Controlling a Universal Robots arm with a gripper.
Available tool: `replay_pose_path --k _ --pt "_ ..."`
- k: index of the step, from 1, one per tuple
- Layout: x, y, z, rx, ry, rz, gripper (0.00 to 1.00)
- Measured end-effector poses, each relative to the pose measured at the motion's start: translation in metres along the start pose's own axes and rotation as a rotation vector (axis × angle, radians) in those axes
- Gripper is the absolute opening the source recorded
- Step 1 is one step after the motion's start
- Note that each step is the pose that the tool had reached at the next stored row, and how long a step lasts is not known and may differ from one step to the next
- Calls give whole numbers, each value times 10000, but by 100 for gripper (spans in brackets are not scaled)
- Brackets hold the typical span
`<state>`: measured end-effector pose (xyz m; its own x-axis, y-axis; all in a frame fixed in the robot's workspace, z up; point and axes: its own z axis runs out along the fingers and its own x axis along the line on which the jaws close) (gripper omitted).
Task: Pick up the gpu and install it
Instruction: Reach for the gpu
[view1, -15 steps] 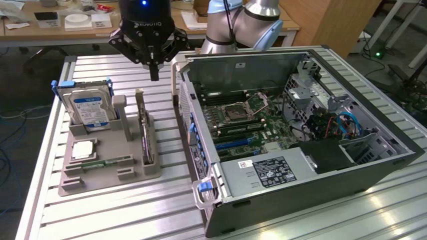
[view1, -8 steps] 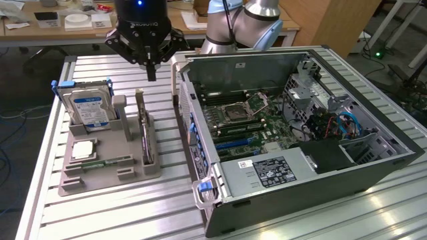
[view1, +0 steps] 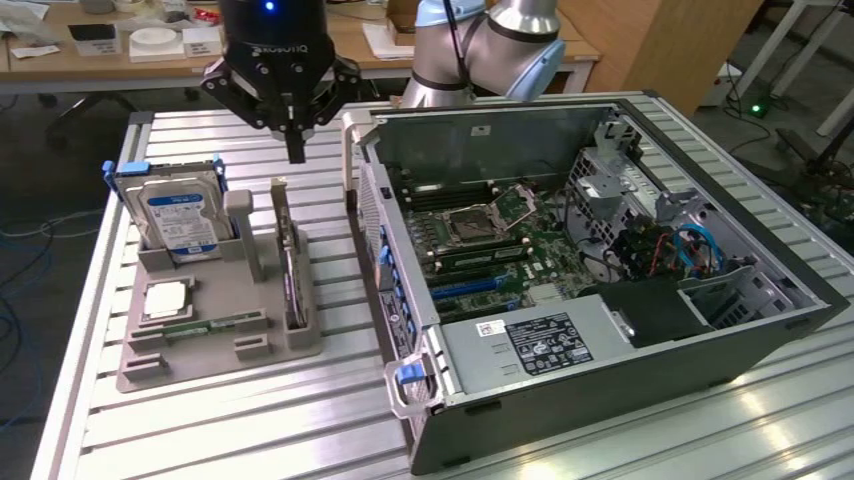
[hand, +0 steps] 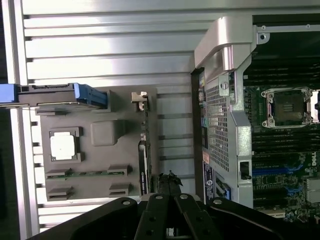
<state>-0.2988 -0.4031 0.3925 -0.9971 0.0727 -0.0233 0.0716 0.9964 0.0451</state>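
The gpu (view1: 286, 262) is a thin dark card with a metal end bracket, standing on edge in a slot of the grey holder tray (view1: 200, 345). In the wrist view the gpu (hand: 143, 150) shows edge-on along the holder. My black gripper (view1: 295, 150) hangs above the table, just to the right of the card and clear of it, with its fingers shut and nothing between them. Seen from the wrist, the shut fingertips (hand: 169, 181) sit just beside the card's near end. The open computer case (view1: 587, 270) lies at the exterior view's right of the holder, its motherboard (view1: 501, 250) exposed.
The holder also carries a silver hard drive with a blue label (view1: 180, 222), a square processor (view1: 166, 298) and a narrow green memory stick (view1: 214, 325). The case's side wall (view1: 387, 290) stands close beside the card. Desks with clutter lie behind the slatted metal table (view1: 267, 420).
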Motion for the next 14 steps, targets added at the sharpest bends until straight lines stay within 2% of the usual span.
replay_pose_path --k 14 --pt "142 -17 -2 0 0 0 11"
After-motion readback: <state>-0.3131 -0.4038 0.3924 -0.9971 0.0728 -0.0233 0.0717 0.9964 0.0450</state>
